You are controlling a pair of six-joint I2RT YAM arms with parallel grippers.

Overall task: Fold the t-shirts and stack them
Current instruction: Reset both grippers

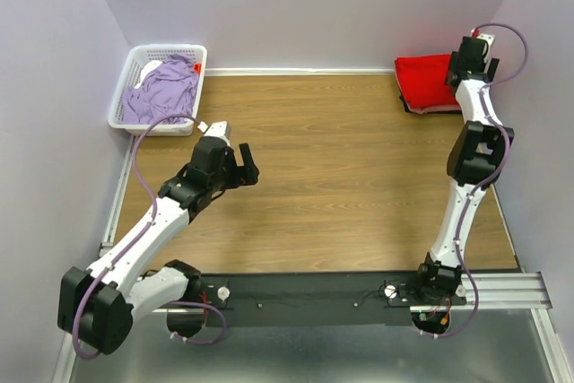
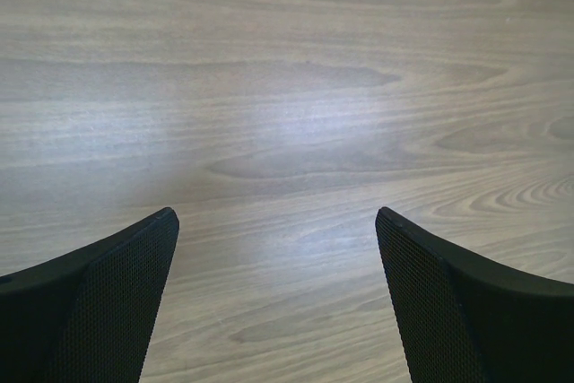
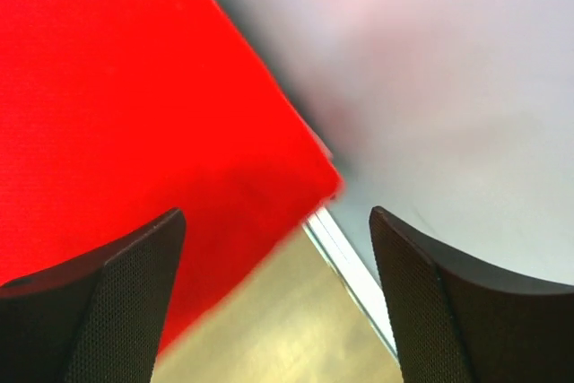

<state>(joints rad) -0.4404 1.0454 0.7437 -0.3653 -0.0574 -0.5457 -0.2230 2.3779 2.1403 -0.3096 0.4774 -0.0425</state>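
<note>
Red t-shirt cloth fills the upper left of the right wrist view, just beyond the right gripper. Its two black fingers stand spread wide with nothing pinched between them. The gap frames the shirt's straight lower-right edge, a wedge of wooden table and a pale metal rail. Whether the finger at lower left touches the cloth cannot be told. A blurred pale wall takes up the upper right of that view.

From above, the right gripper sits at the upper right of the frame, at the right-hand edge of the red t-shirt. The shirt lies folded into a neat block in the table's upper right corner.

The left gripper also has its fingers spread wide apart and holds nothing; only bare wood grain shows between and beyond them. In the overhead view the left gripper hangs over the table at centre left, well apart from the red shirt.

Up and left of it, a lavender t-shirt lies crumpled inside a white lattice basket at the upper left corner of the table.
</note>
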